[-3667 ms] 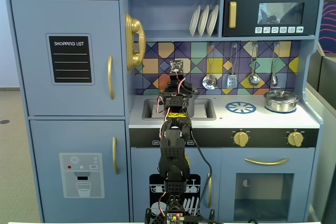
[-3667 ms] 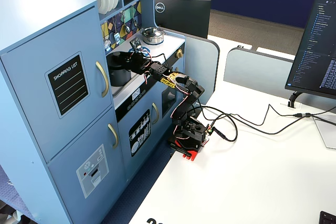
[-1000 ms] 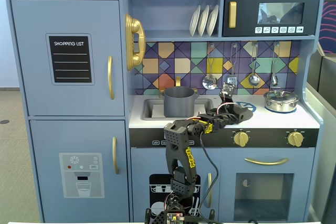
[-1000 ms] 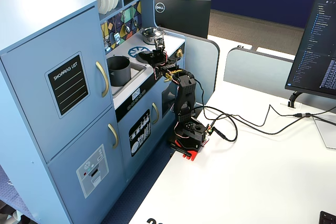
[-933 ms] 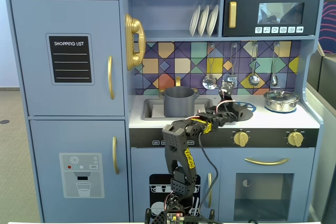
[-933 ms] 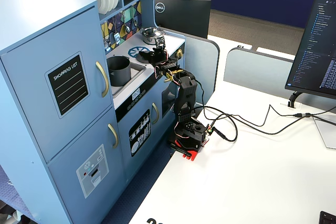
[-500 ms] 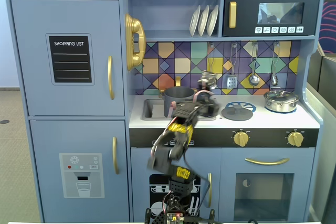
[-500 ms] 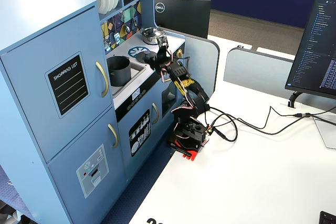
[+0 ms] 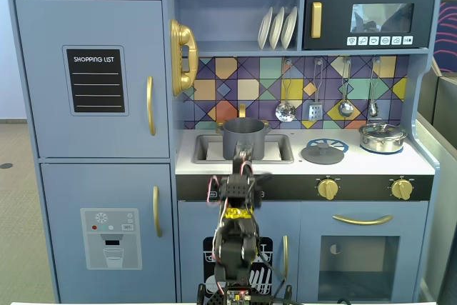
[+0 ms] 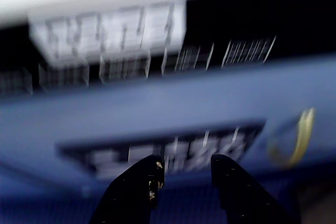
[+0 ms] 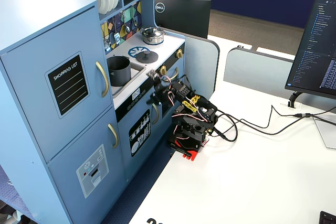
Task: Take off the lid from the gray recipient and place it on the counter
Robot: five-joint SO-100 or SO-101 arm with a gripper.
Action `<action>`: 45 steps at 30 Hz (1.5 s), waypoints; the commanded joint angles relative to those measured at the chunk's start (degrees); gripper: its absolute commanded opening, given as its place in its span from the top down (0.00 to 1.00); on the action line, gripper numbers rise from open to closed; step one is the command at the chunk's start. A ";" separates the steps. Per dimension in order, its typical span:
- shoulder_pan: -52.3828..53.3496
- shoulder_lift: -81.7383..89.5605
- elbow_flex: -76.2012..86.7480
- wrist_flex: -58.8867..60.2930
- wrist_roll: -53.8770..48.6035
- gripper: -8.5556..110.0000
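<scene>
The dark-gray lid (image 9: pixel 323 153) lies flat on the pale counter (image 9: pixel 300 167), partly over the blue-and-white burner print; it also shows in the other fixed view (image 11: pixel 146 56). The gray recipient (image 9: pixel 244 137) stands uncovered in the sink cut-out, also seen from the side (image 11: pixel 119 70). My gripper (image 9: pixel 243 152) is in front of the counter's front edge, below and before the pot, apart from the lid. In the blurred wrist view my gripper (image 10: pixel 186 160) is open and empty, facing the blue cabinet front.
A shiny steel pot (image 9: pixel 383 136) with its own lid stands at the counter's right (image 11: pixel 153 35). Gold knobs (image 9: pixel 328 188) line the black front panel. The arm's base (image 11: pixel 190 129) sits on a white desk with cables (image 11: pixel 252 124).
</scene>
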 commanded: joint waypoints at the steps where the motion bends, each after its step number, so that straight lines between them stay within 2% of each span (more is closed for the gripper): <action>1: -1.58 5.10 3.16 3.96 1.76 0.93; 6: -2.64 7.56 8.17 12.22 -0.18 0.93; 9: -2.90 7.56 11.69 14.15 0.70 0.93; 13: -1.58 7.56 18.37 15.29 -3.43 0.93; 21: -2.72 7.65 18.46 27.60 -2.20 0.89; 24: -2.64 7.65 18.46 28.56 4.13 0.88; 45: -0.53 7.65 18.46 28.48 4.39 0.86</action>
